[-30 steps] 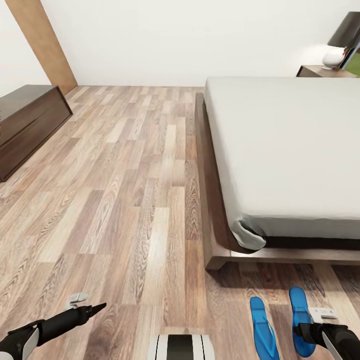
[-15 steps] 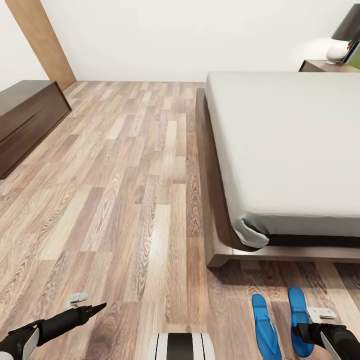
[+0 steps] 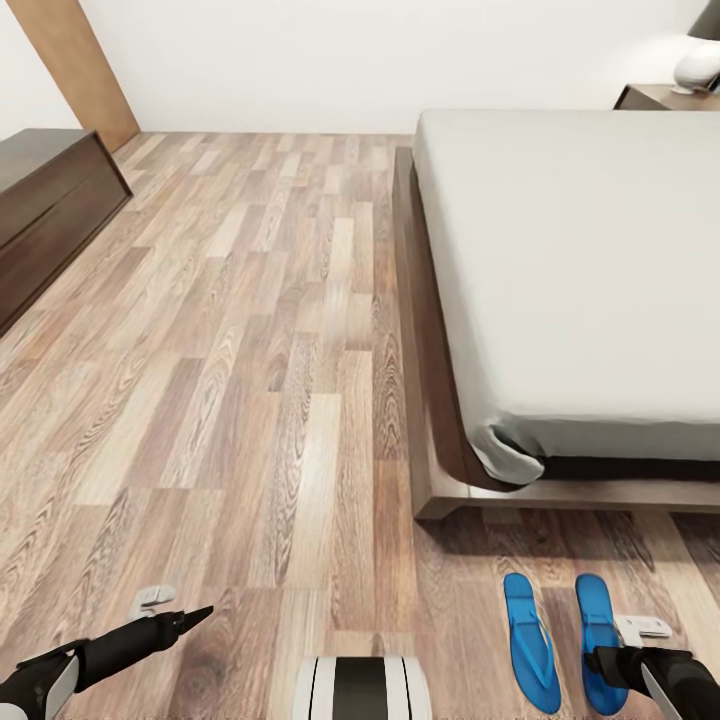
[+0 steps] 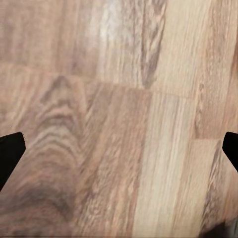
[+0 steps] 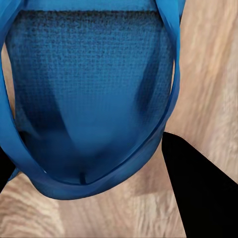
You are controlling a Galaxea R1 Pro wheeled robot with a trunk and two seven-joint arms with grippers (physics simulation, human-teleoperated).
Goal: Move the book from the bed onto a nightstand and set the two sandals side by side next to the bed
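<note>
Two blue sandals are side by side just off the foot corner of the bed point(image 3: 560, 290): the left sandal point(image 3: 530, 640) on the floor and the right sandal point(image 3: 596, 620) held up in my right gripper. My right gripper point(image 3: 606, 662) holds the right sandal point(image 5: 94, 99) by its strapped middle. Its fingers point(image 5: 203, 193) stand on either side of the strapped part and press its edges. My left gripper point(image 3: 195, 613) hangs open over bare floor planks point(image 4: 119, 124). A nightstand point(image 3: 668, 97) stands at the far side of the bed. The book is out of view.
A long dark cabinet point(image 3: 50, 205) runs along the left wall, next to a wooden door panel point(image 3: 75, 65). A white lamp base point(image 3: 697, 66) sits on the nightstand. My base point(image 3: 362, 690) shows at the front edge. Wide floor lies between cabinet and bed.
The view of the room has slid upward, so the camera has tilted down. Both arms and the right sandal keep their places in the picture.
</note>
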